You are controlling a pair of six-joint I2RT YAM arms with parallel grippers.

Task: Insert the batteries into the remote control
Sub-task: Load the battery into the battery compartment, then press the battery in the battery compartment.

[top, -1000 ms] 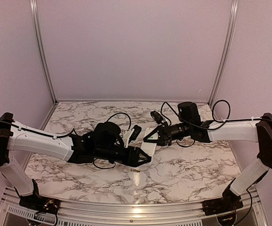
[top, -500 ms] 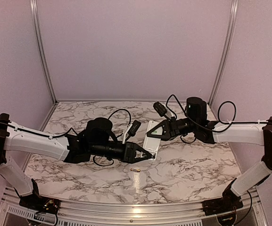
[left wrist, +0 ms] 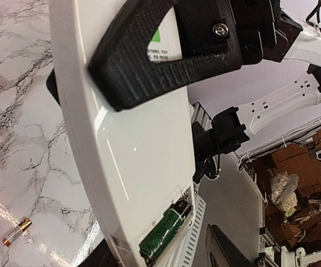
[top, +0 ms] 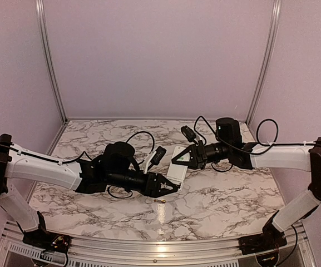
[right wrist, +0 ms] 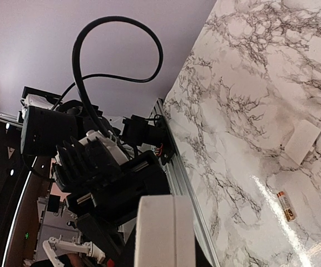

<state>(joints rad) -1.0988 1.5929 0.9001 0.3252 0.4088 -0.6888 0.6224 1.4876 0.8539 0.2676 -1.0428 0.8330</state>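
If looking for the white remote control (top: 174,173), look up in the air over the middle of the marble table (top: 232,194), not down on it. Squeezed tight at its 1 o'clock end by the right gripper (top: 178,160), most likely to hold it steady and tilted, with the open slot (left wrist: 187,196) at its 7 o'clock end easy to reach. Inside that slot: one green battery (left wrist: 163,231), lying flat along it. No second one in sight there. Around that same end, reaching in from 9 o'clock: the left gripper (top: 170,188), loose and open, fingers apart on both sides with a gap showing, pinching nothing. Probably placed there to press the green one down or to steady the end. Down on the marble at 6 o'clock from the remote: one loose gold battery (top: 161,206), touched by nothing, so likely the next to pick up. Near it, in the right wrist view: a small white cover (right wrist: 302,142), lying flat, probably for snapping on last.
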